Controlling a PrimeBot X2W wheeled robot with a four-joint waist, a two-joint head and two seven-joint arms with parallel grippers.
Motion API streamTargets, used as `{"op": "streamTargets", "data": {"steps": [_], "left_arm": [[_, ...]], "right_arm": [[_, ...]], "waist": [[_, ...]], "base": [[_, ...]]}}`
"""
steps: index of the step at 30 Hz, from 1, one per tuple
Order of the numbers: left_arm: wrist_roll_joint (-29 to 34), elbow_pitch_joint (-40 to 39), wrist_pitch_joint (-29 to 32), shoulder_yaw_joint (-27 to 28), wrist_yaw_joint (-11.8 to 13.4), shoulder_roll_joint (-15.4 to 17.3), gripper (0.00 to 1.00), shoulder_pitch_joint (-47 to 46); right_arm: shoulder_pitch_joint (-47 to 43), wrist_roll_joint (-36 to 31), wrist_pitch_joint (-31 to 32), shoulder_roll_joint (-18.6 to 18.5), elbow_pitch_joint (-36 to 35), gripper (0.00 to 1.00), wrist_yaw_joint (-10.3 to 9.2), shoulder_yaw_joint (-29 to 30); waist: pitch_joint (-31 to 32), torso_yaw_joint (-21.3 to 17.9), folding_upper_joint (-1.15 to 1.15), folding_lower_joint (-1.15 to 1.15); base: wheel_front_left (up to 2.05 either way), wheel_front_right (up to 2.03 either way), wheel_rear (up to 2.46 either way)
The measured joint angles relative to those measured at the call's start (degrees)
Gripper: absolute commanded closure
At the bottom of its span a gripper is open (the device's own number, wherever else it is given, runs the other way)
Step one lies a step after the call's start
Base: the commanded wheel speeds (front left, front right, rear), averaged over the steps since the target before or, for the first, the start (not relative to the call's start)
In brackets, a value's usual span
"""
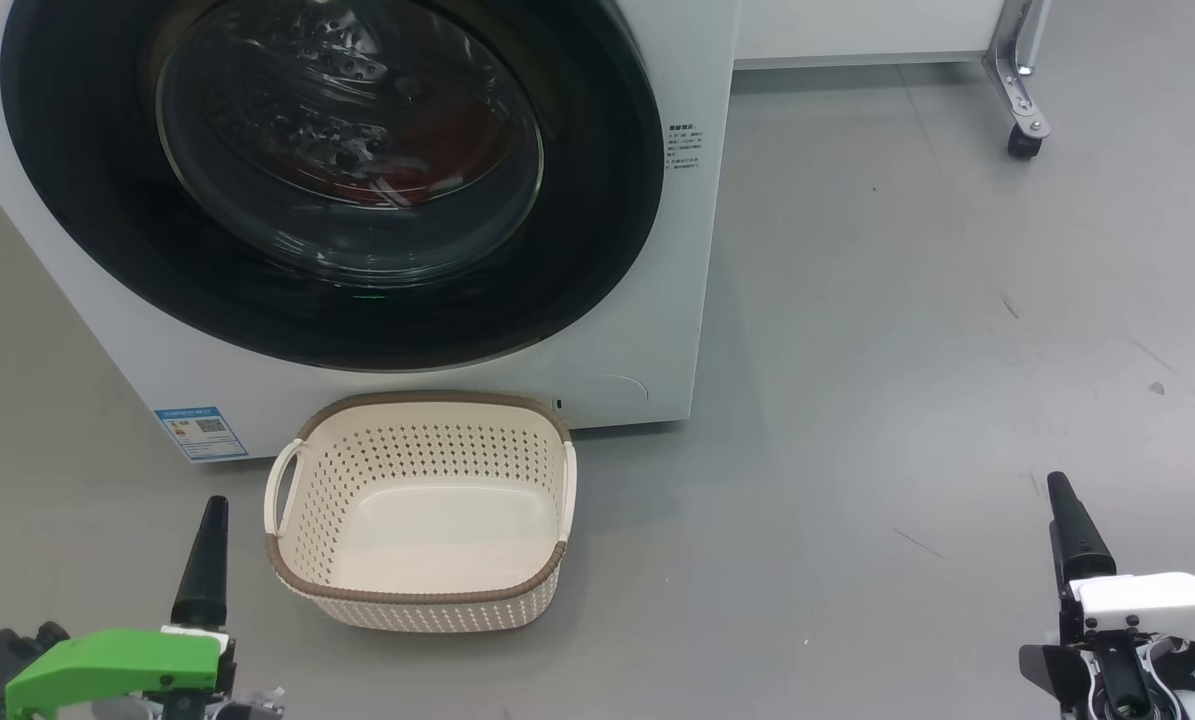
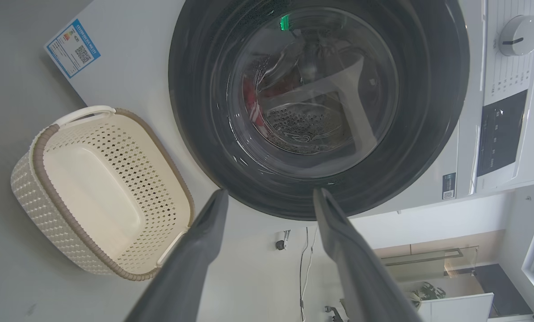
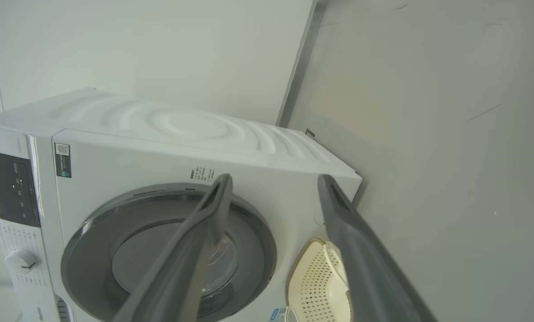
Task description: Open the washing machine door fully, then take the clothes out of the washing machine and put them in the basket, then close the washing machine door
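Note:
The white washing machine fills the upper left of the head view. Its round glossy black washing machine door sits shut against the front. Red clothes show dimly through the glass window and also appear in the left wrist view. The cream basket stands empty on the floor right before the machine. My left gripper is open and empty, its finger low beside the basket's left handle. My right gripper is open and empty, its finger far to the right of the basket.
A metal frame leg on a caster stands at the back right. Grey floor stretches open to the right of the machine. A blue sticker marks the machine's lower left corner. The dial and dark control panel sit above the door.

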State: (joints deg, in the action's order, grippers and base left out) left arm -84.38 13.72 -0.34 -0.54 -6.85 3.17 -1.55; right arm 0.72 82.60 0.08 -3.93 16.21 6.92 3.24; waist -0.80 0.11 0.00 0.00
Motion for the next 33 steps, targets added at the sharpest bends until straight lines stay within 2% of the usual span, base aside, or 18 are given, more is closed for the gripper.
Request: {"op": "streamTargets", "data": {"steps": [14,33], "left_arm": [[12.7,-1.3,-2.8,-2.9,0.2,2.0,0.00,-0.3],[33.7,-2.8,-6.5,-8.2,4.2,4.1,0.00,-0.3]], "right_arm": [[1.4,-16.0,-3.0,-4.2,-0.4,0.00,-0.62,-4.7],[2.3,-34.9,-6.6,-6.0,-0.2,0.00,-5.14,-11.6]], "waist": [[-0.4,0.1,0.00,0.00],[-0.3,0.1,0.00,0.00]], "base": [[0.00,0.00,0.00],[0.00,0.00,0.00]]}}
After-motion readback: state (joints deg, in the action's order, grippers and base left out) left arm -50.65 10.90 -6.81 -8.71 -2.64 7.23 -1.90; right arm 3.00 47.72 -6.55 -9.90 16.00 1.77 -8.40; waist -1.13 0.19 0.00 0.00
